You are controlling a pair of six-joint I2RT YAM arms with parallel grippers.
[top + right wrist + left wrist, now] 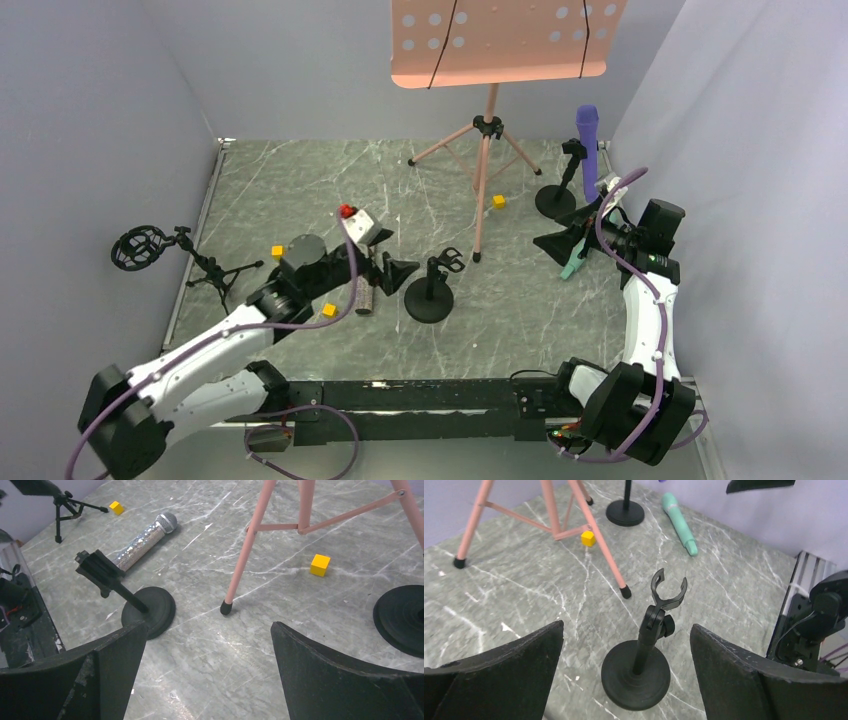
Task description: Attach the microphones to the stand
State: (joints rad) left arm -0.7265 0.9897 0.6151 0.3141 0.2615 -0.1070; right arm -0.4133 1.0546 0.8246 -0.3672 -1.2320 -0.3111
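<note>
- Microphones: purple one (588,148) sits upright in the far right stand (555,201); mint one (679,524) lies beside your right gripper (210,630); glittery one (142,542) lies beside your left gripper (626,632).
- Both grippers spread wide, empty.

The left arm (225,335) stretches forward and inward, the right arm (640,320) straight ahead, both with jaws spread wide, empty.

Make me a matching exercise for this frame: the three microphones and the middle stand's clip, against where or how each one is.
1 purple microphone
2 mint-green microphone
3 glittery microphone
4 middle stand's clip

A lying by the left gripper
B empty
C upright in the far-right stand
D lying by the right gripper

Pairs: 1-C, 2-D, 3-A, 4-B
</note>
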